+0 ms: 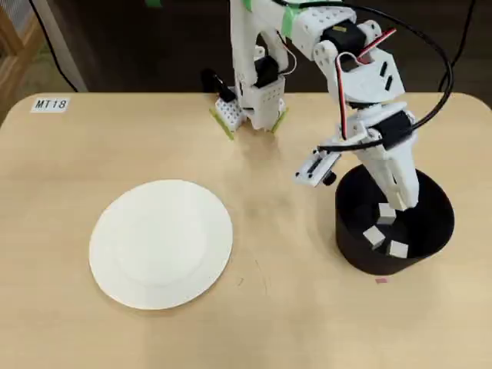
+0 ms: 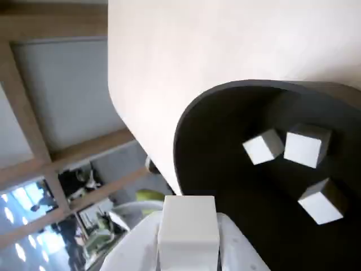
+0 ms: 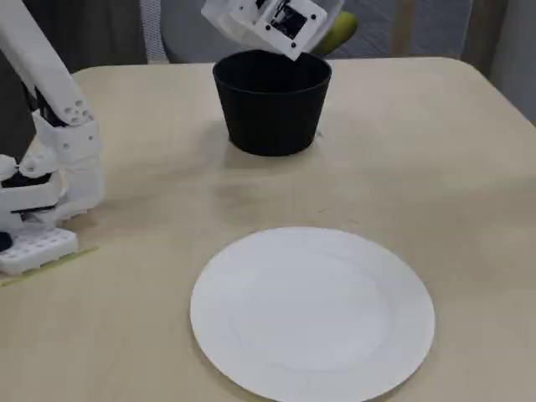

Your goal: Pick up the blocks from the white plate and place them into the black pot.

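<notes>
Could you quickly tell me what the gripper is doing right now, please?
Gripper: shut on a block, held over the black pot, where three more blocks lie.

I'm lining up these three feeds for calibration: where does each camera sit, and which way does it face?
Overhead view: above the table, looking down on the white plate, black pot, part of the arm and base.
Wrist view: on the end effector, looking into the pot at three blocks; a fourth sits between the fingers.
Fixed view: low, across the plate toward the pot; base at left.
All share the pot.
</notes>
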`<state>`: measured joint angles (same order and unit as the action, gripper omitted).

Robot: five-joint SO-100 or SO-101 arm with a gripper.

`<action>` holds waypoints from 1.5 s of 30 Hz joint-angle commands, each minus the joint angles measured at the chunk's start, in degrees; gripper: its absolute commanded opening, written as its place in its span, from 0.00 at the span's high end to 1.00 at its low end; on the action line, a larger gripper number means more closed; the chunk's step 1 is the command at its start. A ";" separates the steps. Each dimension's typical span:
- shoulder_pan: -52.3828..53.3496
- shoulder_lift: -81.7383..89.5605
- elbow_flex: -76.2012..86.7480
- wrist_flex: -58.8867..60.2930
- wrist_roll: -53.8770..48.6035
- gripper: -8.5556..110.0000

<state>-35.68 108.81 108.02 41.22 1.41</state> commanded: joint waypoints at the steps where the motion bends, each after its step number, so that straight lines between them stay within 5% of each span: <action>1: -0.53 0.88 -0.18 0.35 -1.58 0.71; 12: -0.09 2.55 -0.18 1.49 -1.23 0.69; 17: 3.78 5.62 -0.18 7.29 0.70 0.95; 29: 31.55 34.89 6.68 22.41 -4.48 0.95; 45: 34.98 71.19 41.92 24.87 -5.27 0.95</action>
<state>-0.70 176.66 147.66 65.92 -3.25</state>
